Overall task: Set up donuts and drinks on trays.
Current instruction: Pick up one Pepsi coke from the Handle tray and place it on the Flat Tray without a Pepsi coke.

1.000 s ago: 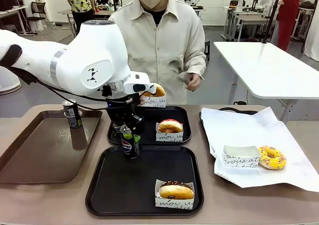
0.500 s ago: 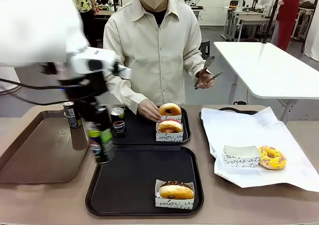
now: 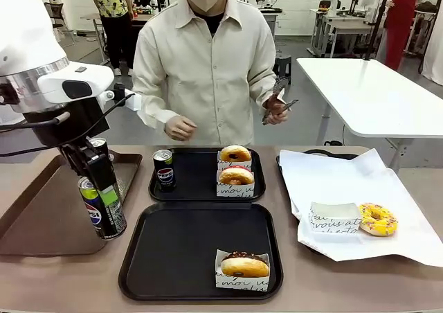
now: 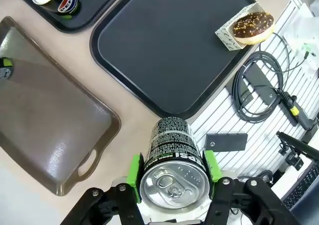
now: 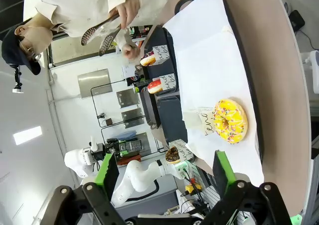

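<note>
A held can [image 3: 101,212] is clamped by the left gripper [image 3: 104,192], with the green pads [image 4: 133,171] pressed on both sides just below the silver top. It is tilted at the near right edge of the brown tray [image 3: 48,209], just left of the near black tray [image 3: 180,251]. It is held clear of the surface.

A second can [image 3: 164,169] is stood upright at the left end of the far black tray [image 3: 197,185]. A third can [image 3: 100,145] is seen on the far part of the brown tray, partly hidden behind the arm.

Two sleeved donuts are placed on the right part of the far tray: a tan-iced donut [image 3: 235,152] and, nearer, a pink donut [image 3: 236,176]. A chocolate donut [image 3: 243,265] is set at the near right corner of the near tray. A yellow donut [image 3: 377,219] is left on the white paper [image 3: 332,178] at the right.

The right gripper [image 5: 167,180] is spread wide, with nothing held.

Tongs [image 3: 282,100] are held in one of the person's hands [image 3: 273,111], above the table's far edge.
</note>
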Robot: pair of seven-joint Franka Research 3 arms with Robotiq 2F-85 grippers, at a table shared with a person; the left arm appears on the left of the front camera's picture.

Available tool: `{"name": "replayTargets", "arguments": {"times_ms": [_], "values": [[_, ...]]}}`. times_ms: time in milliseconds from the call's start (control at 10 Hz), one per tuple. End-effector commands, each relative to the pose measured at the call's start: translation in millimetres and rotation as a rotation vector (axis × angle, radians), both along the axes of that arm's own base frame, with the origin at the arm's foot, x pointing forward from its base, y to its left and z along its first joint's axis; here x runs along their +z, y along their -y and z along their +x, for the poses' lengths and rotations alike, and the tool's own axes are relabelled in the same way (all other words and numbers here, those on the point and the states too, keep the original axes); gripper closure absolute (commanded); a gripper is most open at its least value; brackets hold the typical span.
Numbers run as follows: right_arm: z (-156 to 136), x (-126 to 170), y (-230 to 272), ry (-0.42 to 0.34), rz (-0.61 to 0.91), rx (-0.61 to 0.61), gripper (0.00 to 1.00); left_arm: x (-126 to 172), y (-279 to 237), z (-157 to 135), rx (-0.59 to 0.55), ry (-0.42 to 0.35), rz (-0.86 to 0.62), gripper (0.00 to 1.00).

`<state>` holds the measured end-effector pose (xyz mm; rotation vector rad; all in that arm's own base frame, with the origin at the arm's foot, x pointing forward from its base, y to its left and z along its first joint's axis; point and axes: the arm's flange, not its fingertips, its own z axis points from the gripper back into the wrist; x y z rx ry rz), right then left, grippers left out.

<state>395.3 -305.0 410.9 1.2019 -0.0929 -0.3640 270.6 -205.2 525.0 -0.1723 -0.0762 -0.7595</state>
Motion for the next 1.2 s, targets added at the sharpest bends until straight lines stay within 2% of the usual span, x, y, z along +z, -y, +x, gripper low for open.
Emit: {"name": "replayTargets", "arguments": {"times_ms": [0, 200, 400, 500, 800, 1100], "values": [[0, 1, 0, 0.017, 0.013, -0.006, 0.00, 4, 5, 2, -0.009, 0.001, -0.004, 0.41], [0, 1, 0, 0.017, 0.013, -0.006, 0.00, -2, 2, 0, -0.003, -0.004, 0.003, 0.41], [0, 1, 0, 0.017, 0.013, -0.006, 0.00, -41, 33, 22, 0.051, 0.048, 0.066, 0.41], [0, 1, 0, 0.017, 0.013, -0.006, 0.00, -59, 45, 22, 0.047, 0.093, 0.062, 0.41], [0, 1, 0, 0.017, 0.013, -0.006, 0.00, -98, 60, 32, 0.015, 0.073, 0.029, 0.41], [0, 1, 0, 0.017, 0.013, -0.006, 0.00, -118, 68, 36, 0.000, 0.084, 0.062, 0.41]]}}
